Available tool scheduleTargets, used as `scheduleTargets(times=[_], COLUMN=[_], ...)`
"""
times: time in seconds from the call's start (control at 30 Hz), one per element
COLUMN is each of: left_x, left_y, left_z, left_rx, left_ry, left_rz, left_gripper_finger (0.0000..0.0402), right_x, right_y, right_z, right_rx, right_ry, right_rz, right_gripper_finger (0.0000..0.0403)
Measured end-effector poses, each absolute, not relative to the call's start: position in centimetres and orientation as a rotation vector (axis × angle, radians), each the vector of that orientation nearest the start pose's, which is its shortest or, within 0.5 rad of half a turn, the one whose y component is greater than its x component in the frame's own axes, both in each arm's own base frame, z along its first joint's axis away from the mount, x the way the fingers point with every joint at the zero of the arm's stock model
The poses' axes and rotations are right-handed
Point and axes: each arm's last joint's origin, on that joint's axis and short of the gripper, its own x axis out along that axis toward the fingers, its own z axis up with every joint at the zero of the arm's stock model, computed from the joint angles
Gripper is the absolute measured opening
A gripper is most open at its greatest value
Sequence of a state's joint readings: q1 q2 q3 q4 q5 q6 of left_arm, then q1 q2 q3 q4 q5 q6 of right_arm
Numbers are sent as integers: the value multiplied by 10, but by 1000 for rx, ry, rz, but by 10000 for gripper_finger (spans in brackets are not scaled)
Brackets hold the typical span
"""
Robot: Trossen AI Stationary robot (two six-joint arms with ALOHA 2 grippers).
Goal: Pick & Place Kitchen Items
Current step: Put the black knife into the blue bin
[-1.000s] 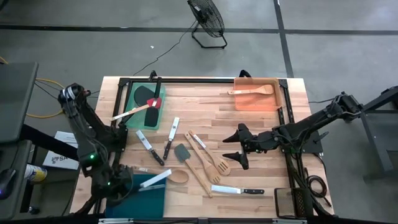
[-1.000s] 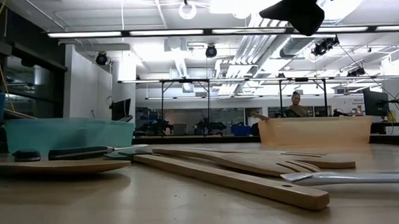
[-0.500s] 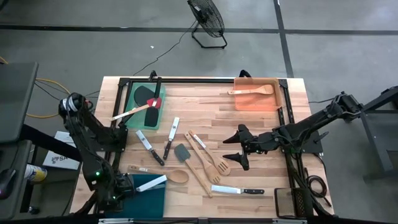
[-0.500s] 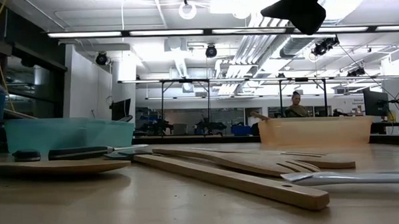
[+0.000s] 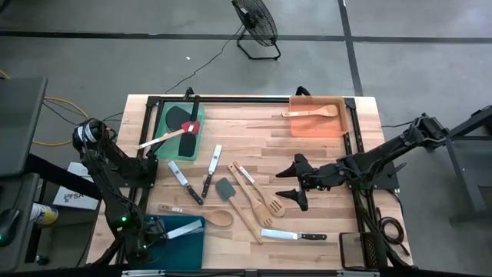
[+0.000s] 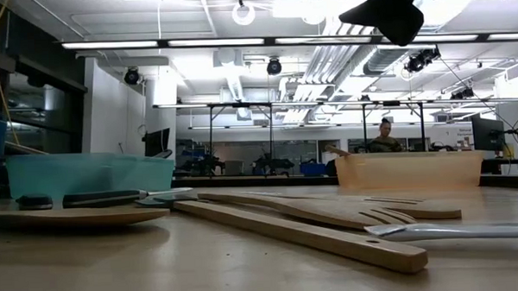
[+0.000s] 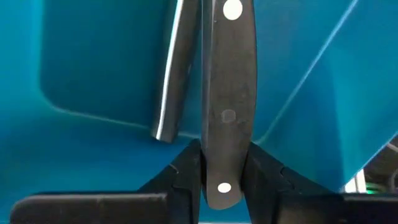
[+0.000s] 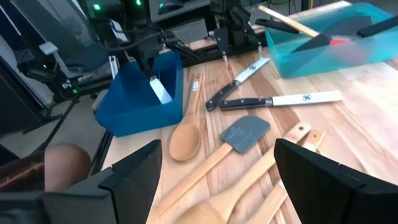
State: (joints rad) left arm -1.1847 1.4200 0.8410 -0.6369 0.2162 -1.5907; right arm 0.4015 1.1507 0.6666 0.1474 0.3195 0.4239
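Carried lower into the teal tray [image 5: 188, 240] since the earlier frames: black-handled knife [image 5: 183, 228], gone from overhanging the rim toward the wooden spoon [image 5: 201, 215] to sitting nearer the tray's middle. Clamped by the handle between the left gripper [image 7: 222, 177] fingers [image 7: 186, 171], two pale rivets showing along the black grip [image 7: 227, 93]. Long axis slanted, blade [image 5: 187, 227] pointing up and toward the table's centre, handle end down at the tray's outer corner. Second steel blade [image 7: 172, 74] lying just beside it inside the same tray. Small dark mark printed on the blade of another knife [image 8: 281, 99] out on the wood, too small to read. Green tray [image 5: 179, 132] holding black and red-headed spatulas [image 5: 187, 123] and a pale wooden handle [image 5: 160, 138] poking over its rim. Orange tray [image 5: 315, 123] holding one wooden spatula [image 5: 310, 112]. Right gripper [image 5: 296, 181] spread wide and empty, hanging above the table [image 5: 323, 223] beside the slotted turners [image 5: 261, 198].
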Motion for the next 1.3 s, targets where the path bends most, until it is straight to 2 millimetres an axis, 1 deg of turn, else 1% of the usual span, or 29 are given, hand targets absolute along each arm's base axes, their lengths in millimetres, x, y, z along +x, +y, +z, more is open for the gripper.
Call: scheduleTargets(times=[0.07, 0.1, 0.23, 0.3, 0.37, 0.43, 0.63, 0.8, 0.87, 0.93, 1.0, 1.07, 1.3], left_x=[89, 89, 90, 91, 91, 91, 91, 93, 95, 101, 108, 116, 144], left_y=[-235, -235, -234, -234, -234, -234, -234, -232, -232, -231, -226, -224, -218], left_z=[190, 190, 190, 190, 190, 190, 191, 192, 197, 203, 208, 215, 239], left_rx=[-619, -626, -641, -640, -641, -644, -708, -759, -784, -832, -838, -845, -761], left_ry=[1669, 1664, 1626, 1612, 1605, 1601, 1594, 1519, 1476, 1432, 1374, 1320, 1154], left_rz=[6, 17, 53, 57, 58, 63, 128, 196, 214, 233, 256, 240, 160], left_gripper_finger=[82, 94, 170, 200, 219, 228, 223, 208, 202, 196, 190, 185, 172], right_x=[230, 230, 229, 227, 225, 222, 215, 211, 211, 211, 211, 211, 211], right_y=[88, 88, 89, 90, 91, 92, 100, 107, 108, 108, 109, 108, 109], right_z=[250, 249, 247, 246, 245, 245, 247, 247, 247, 247, 247, 247, 248], right_rx=[305, 311, 328, 320, 321, 333, 348, 344, 349, 353, 355, 356, 359], right_ry=[346, 355, 382, 401, 419, 427, 454, 459, 460, 463, 465, 465, 459], right_rz=[7, 3, 3, 7, 9, 13, 77, 113, 117, 124, 129, 130, 133], right_gripper_finger=[301, 301, 301, 301, 301, 301, 301, 301, 301, 301, 301, 301, 301])
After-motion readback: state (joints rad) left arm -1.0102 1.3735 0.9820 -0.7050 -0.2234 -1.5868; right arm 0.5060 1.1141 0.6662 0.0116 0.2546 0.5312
